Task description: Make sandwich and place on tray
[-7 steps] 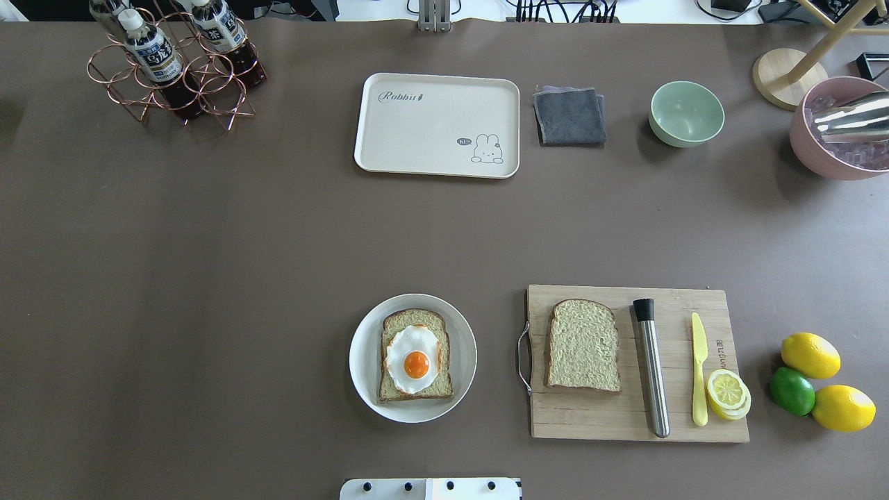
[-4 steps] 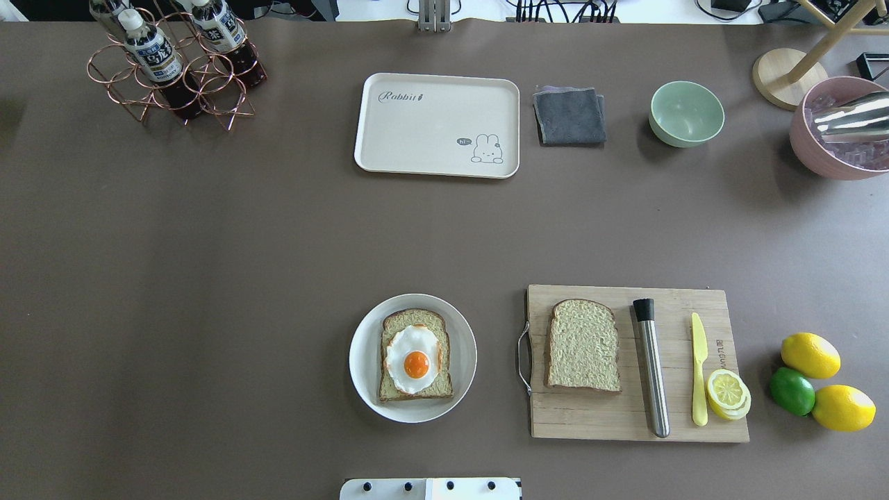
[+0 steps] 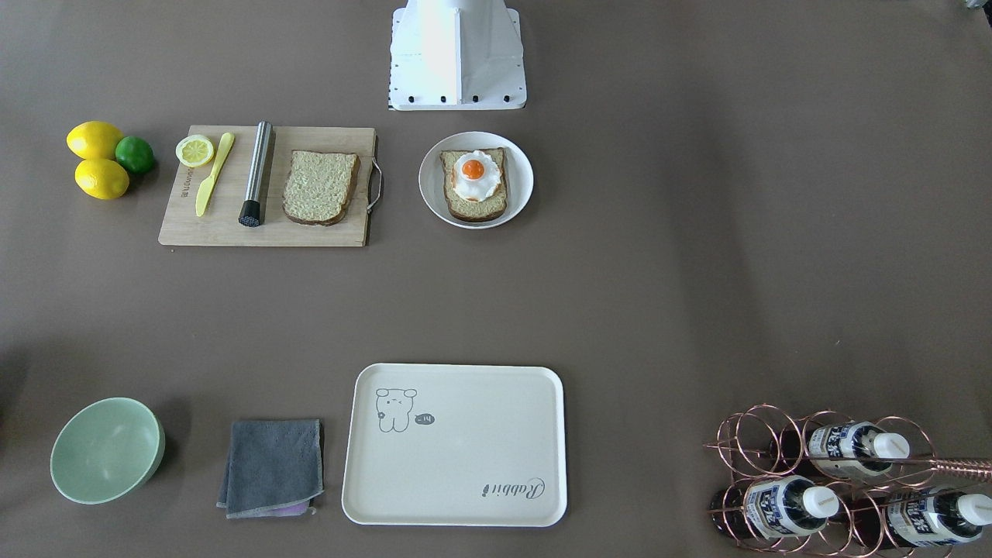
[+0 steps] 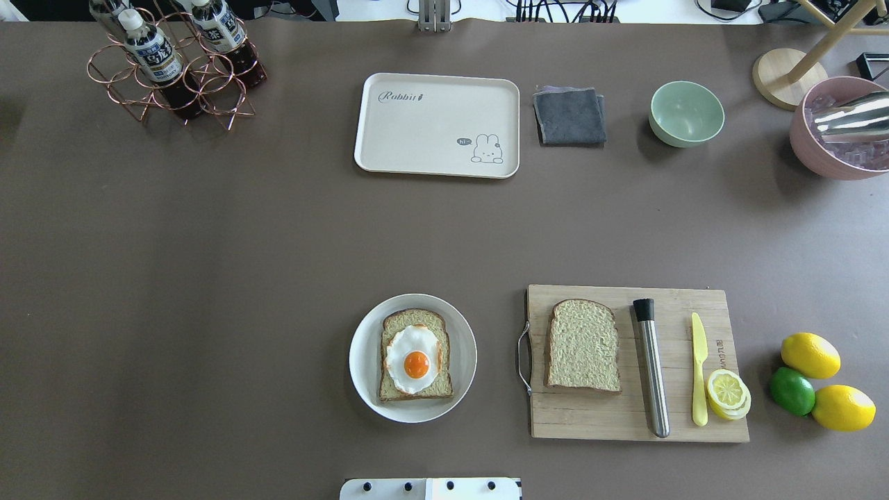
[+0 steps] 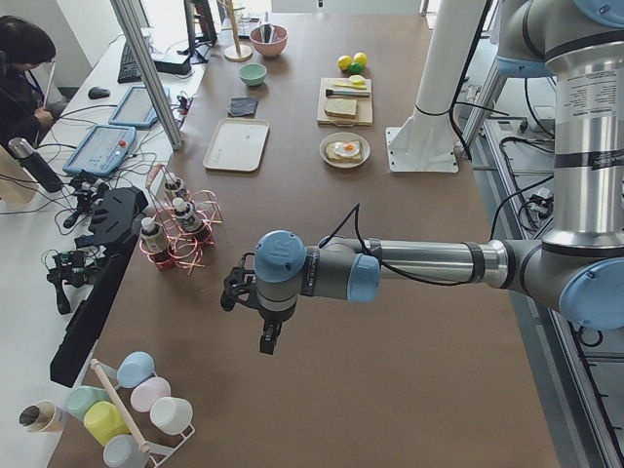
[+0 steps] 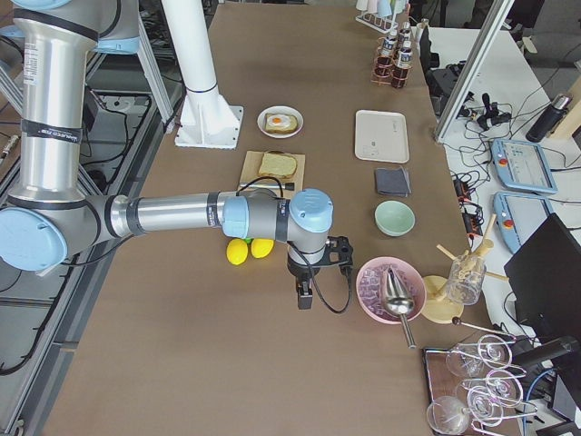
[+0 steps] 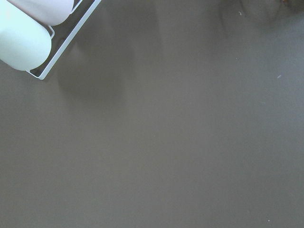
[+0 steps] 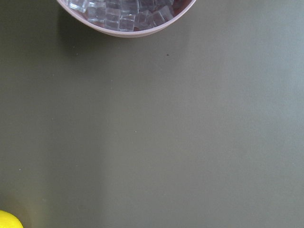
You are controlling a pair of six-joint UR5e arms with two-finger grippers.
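Note:
One bread slice (image 4: 415, 323) topped with a fried egg (image 4: 414, 360) lies on a round white plate (image 4: 364, 354) near the robot base. The second bread slice (image 4: 583, 345) lies on the wooden cutting board (image 4: 625, 420). The cream tray (image 4: 430, 132) stands bare at the table's far side; it also shows in the front-facing view (image 3: 465, 457). My left gripper (image 5: 268, 341) hangs over bare table far to the left, near the bottle rack. My right gripper (image 6: 304, 298) hangs far to the right, by the pink bowl. Both show only in side views, so I cannot tell whether they are open or shut.
On the board lie a steel muddler (image 4: 651, 368), a yellow knife (image 4: 699, 368) and a lemon slice (image 4: 727, 392). Two lemons and a lime (image 4: 792, 390) sit to its right. A grey cloth (image 4: 569, 116), green bowl (image 4: 686, 113), pink ice bowl (image 4: 837, 132) and bottle rack (image 4: 173, 66) line the far side.

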